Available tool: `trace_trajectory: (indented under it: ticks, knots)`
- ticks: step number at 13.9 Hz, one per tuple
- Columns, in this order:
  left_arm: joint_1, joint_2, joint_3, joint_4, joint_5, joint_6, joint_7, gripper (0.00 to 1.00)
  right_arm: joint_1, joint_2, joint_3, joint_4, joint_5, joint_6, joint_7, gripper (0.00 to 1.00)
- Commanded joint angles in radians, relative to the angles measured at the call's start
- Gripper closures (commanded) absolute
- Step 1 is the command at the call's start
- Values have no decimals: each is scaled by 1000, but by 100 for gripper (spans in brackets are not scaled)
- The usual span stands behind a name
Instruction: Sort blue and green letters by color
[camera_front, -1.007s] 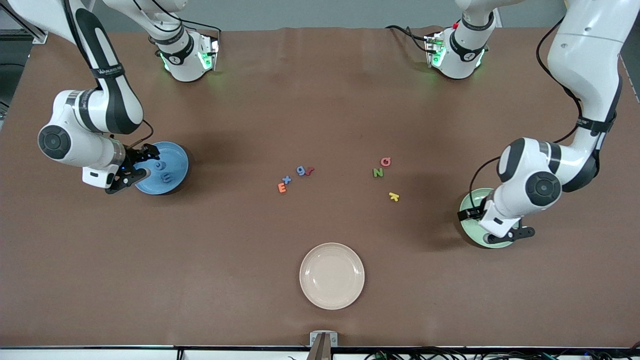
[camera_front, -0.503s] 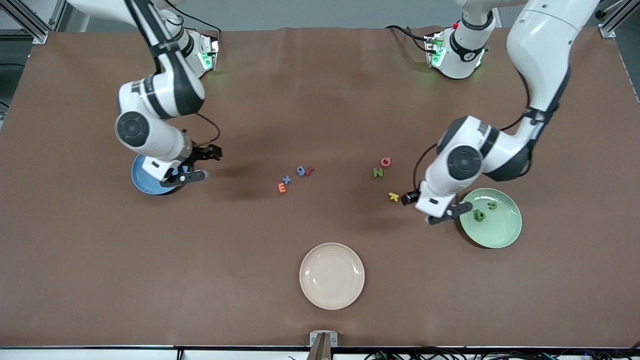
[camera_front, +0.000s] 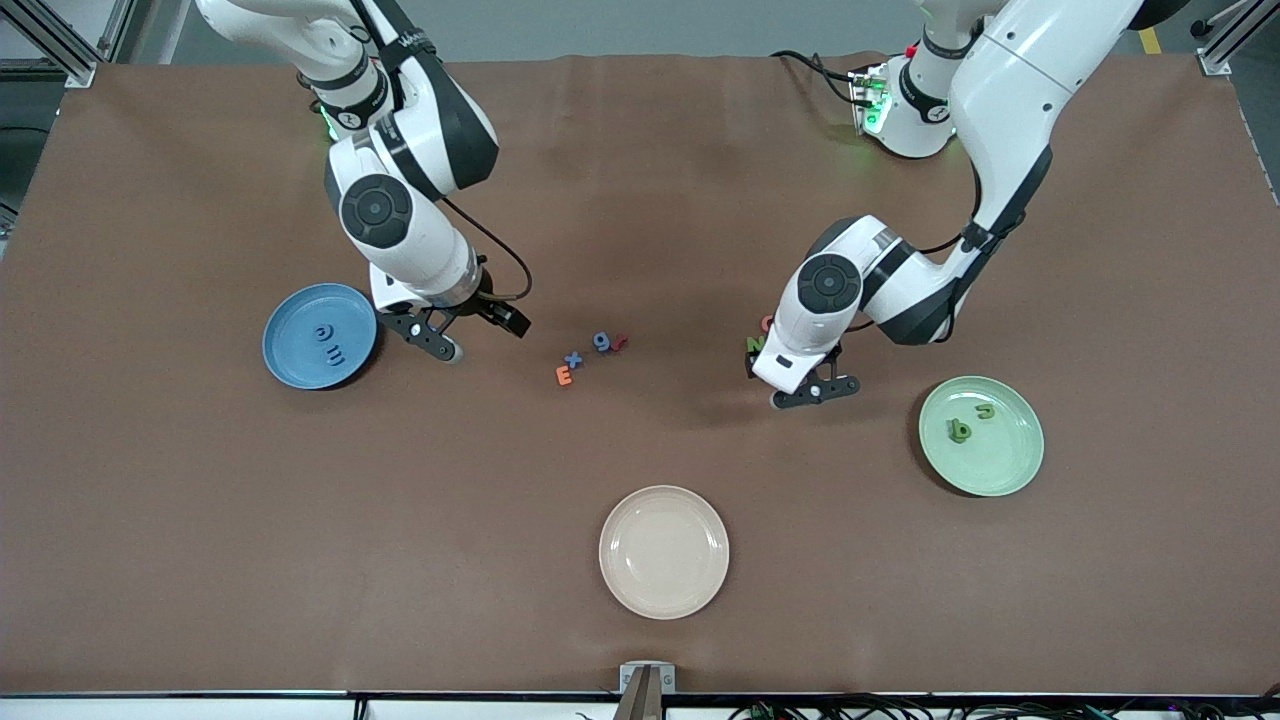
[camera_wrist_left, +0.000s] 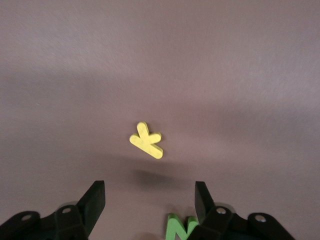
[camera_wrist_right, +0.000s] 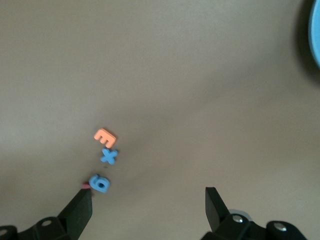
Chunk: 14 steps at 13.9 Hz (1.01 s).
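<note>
Brown matting (camera_front: 640, 180) is spread over the whole table. Left gripper (camera_front: 800, 380) over the yellow k (camera_wrist_left: 146, 141) and right gripper (camera_front: 468, 332) are both seen spread open, nothing gripped.

Left gripper (camera_front: 800, 380) hides part of green N (camera_front: 755, 344).

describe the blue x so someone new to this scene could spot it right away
Start at the blue plate at the right arm's end of the table and go toward the table's middle, to a small cluster of letters. The blue x lies between the orange E and the blue g; it is the only cross-shaped piece.
</note>
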Motion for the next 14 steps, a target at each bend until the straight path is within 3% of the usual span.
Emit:
trace_trajectory:
  ticks: [1,7,10,11,14]
  knots:
    - [-22,-12,-3,-25,25,32,-21,21,7,69,-13,70,3,-3,56,0]
    - [-64,33,-2,-48,25,78,-58,28,128,192,-16,85,-18,187,188,0]
    - [-64,37,-2,-60,25,86,-58,37,172,249,-18,85,-111,234,304,6]
    - [-65,39,-2,-60,25,86,-58,43,183,269,-16,85,-167,256,360,8]
    - [-62,40,-2,-58,25,86,-58,82,212,325,-16,85,-248,310,449,15]
